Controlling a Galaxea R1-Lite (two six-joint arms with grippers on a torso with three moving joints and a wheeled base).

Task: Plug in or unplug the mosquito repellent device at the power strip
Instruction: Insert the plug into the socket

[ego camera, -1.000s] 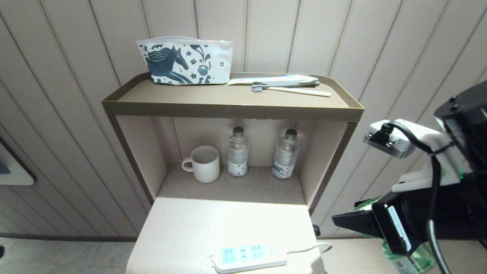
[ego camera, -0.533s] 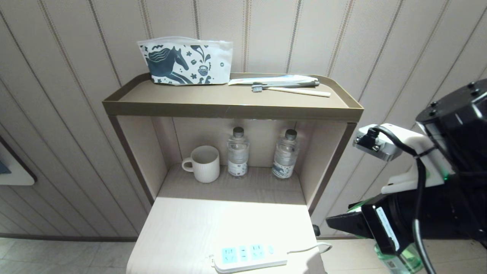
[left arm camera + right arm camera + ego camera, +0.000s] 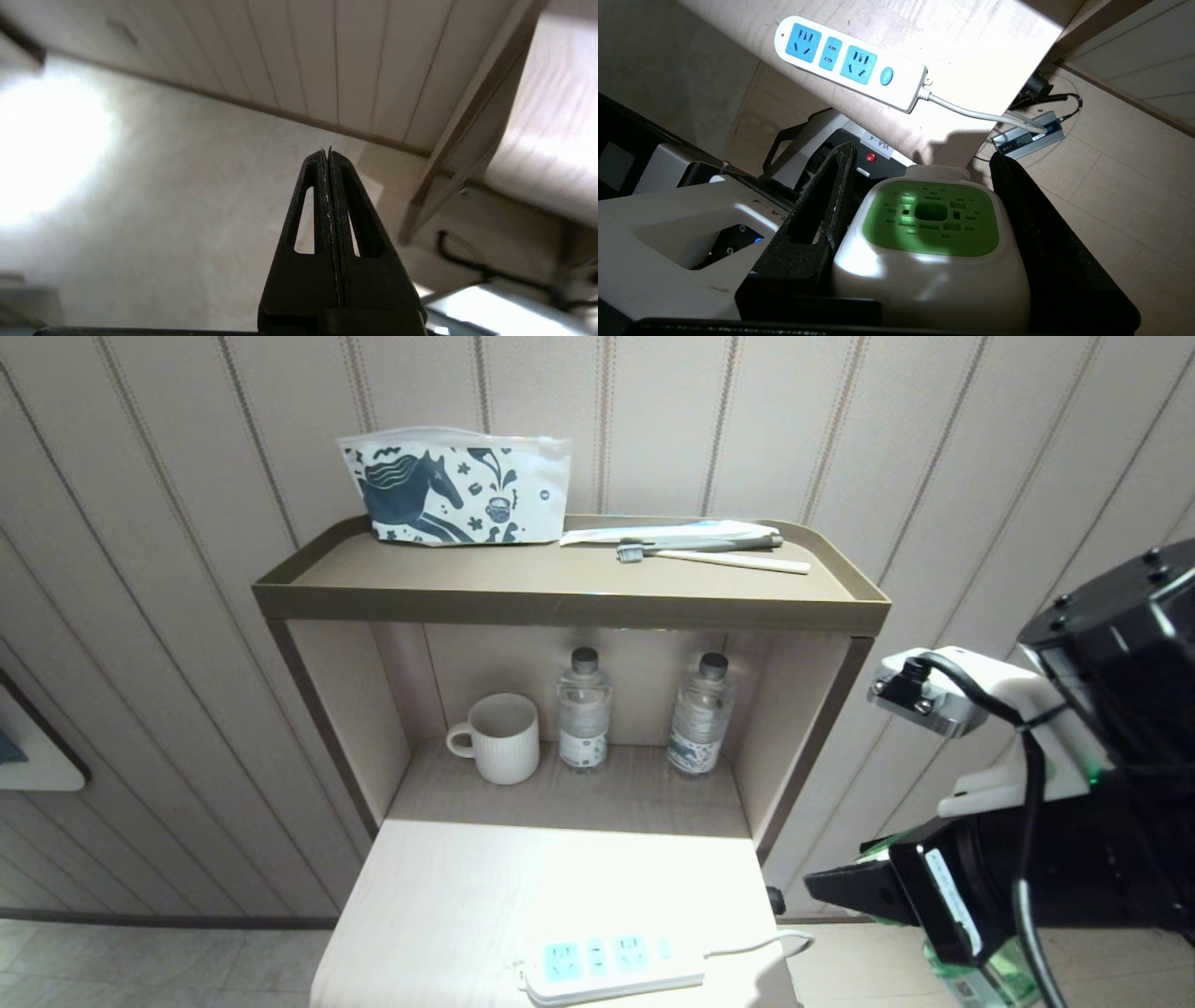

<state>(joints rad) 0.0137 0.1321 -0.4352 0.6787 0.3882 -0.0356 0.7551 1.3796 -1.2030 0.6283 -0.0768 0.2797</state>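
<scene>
The power strip [image 3: 611,969] lies at the front edge of the pale table [image 3: 523,887], white with light-blue sockets, nothing plugged in; it also shows in the right wrist view [image 3: 850,63]. My right gripper [image 3: 923,158] is shut on the mosquito repellent device [image 3: 929,242], with a finger on either side of its white head, green patch up. In the head view that gripper [image 3: 845,889] hangs off the table's right edge, level with the strip, the green bottle [image 3: 994,975] below it. My left gripper [image 3: 327,153] is shut on nothing, over the floor left of the table.
In the shelf niche behind stand a white mug [image 3: 499,737] and two water bottles [image 3: 583,709]. A printed pouch [image 3: 457,485] and a toothbrush [image 3: 714,557] lie on the top shelf. The strip's cord [image 3: 980,114] runs off the table edge near a grey adapter [image 3: 1029,135] on the floor.
My right arm, holding the device, has barely moved. The strip and shelf items have not moved.
</scene>
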